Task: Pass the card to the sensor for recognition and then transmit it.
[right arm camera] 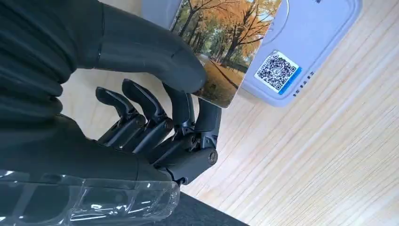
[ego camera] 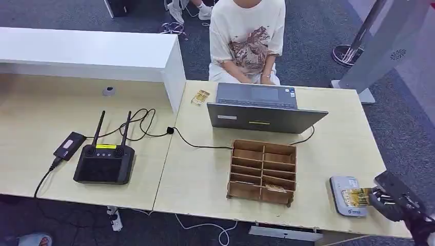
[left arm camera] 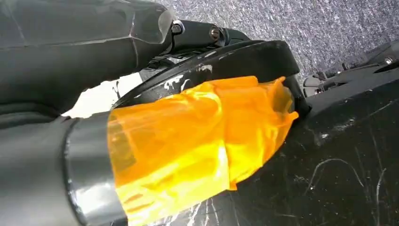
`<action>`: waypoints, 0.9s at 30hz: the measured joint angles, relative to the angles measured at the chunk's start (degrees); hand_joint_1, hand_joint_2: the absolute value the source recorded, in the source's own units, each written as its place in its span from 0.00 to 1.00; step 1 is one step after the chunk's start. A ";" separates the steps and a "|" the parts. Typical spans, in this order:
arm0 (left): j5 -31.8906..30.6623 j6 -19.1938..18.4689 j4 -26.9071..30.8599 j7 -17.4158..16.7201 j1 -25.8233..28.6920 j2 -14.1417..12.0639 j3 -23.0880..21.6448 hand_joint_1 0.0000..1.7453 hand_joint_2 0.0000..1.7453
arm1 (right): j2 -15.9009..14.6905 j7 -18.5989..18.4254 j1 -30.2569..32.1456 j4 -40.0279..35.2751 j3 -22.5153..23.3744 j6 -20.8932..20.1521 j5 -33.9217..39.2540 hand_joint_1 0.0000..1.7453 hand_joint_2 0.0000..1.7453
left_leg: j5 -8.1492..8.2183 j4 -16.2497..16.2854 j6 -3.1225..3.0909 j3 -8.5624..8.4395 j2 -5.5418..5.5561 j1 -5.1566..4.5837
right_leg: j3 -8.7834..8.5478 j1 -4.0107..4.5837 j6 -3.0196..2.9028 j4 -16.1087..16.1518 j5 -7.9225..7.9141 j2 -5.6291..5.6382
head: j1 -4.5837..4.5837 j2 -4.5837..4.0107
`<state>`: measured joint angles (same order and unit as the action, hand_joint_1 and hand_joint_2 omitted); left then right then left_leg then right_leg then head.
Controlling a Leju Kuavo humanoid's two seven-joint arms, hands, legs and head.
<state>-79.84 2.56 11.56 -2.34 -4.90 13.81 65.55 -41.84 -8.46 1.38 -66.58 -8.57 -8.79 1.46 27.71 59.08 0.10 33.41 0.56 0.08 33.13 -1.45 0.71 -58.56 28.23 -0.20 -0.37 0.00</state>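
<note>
A card (right arm camera: 226, 44) printed with autumn trees is pinched between the thumb and fingers of my right hand (right arm camera: 174, 99). The hand holds it flat over the light grey sensor pad (right arm camera: 310, 42), which carries a QR code sticker (right arm camera: 277, 70). In the head view the right hand (ego camera: 390, 197) sits at the table's front right corner, with the card (ego camera: 356, 196) over the sensor (ego camera: 342, 187). A wooden divided box (ego camera: 262, 171) holds another card (ego camera: 275, 188) in a front slot.
A person in a white shirt (ego camera: 249, 36) sits behind an open laptop (ego camera: 264, 110). A black controller with two antennas (ego camera: 105, 161) and cables lie on the left table. A small card (ego camera: 200, 97) rests near the white counter (ego camera: 92, 54).
</note>
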 joint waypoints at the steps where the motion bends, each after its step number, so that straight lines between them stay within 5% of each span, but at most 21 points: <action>1: 0.00 0.00 0.00 -0.04 0.00 0.00 0.00 0.00 0.00 | 0.13 0.00 -0.02 0.13 0.00 0.07 -0.15 1.00 1.00 | 0.00 0.00 0.00 0.01 0.01 0.00 | 0.00 0.00 0.00 0.00 0.00 -0.01 | -0.02 0.00; 5: -0.02 0.07 0.00 0.31 0.00 0.00 -0.04 0.00 0.00 | 0.81 0.07 -0.53 0.55 0.00 -0.26 -1.01 1.00 1.00 | 0.00 -0.02 0.00 0.10 0.00 0.00 | -0.04 0.00 0.00 -0.02 0.00 0.00 | -0.02 0.00; 8: 1.81 -2.50 0.00 2.42 0.01 -1.42 -0.04 0.00 0.00 | 3.47 1.88 -7.90 5.29 -1.39 -3.60 -6.33 1.00 1.00 | 0.00 -0.04 0.01 -0.09 -0.71 0.03 | 0.09 0.06 -0.18 -0.03 -0.15 0.63 | -0.02 0.00; 13: 2.25 -4.11 0.00 3.08 0.03 -3.24 -0.04 0.00 0.00 | 6.69 4.46 -14.77 12.48 -3.08 -4.63 -7.65 1.00 1.00 | -0.14 -0.03 0.13 -0.11 -0.41 0.03 | 0.03 0.06 -0.14 -0.03 -0.18 0.35 | 0.00 0.00; 27: 2.49 -3.80 0.00 3.54 0.63 -4.15 -0.04 0.00 0.00 | 7.67 6.84 -18.02 14.18 -3.24 -9.05 -0.54 1.00 1.00 | -0.15 -0.03 0.10 0.02 -0.25 0.01 | 0.04 0.04 -0.13 -0.03 -0.17 0.21 | 0.00 0.00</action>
<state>-77.35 -1.25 11.56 1.20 -4.28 9.66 65.51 -34.16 -1.62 -16.64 -52.39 -11.80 -17.84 0.92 27.56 59.05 0.20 33.42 0.30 0.09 33.16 -1.41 0.59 -58.59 28.06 0.02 -0.37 0.00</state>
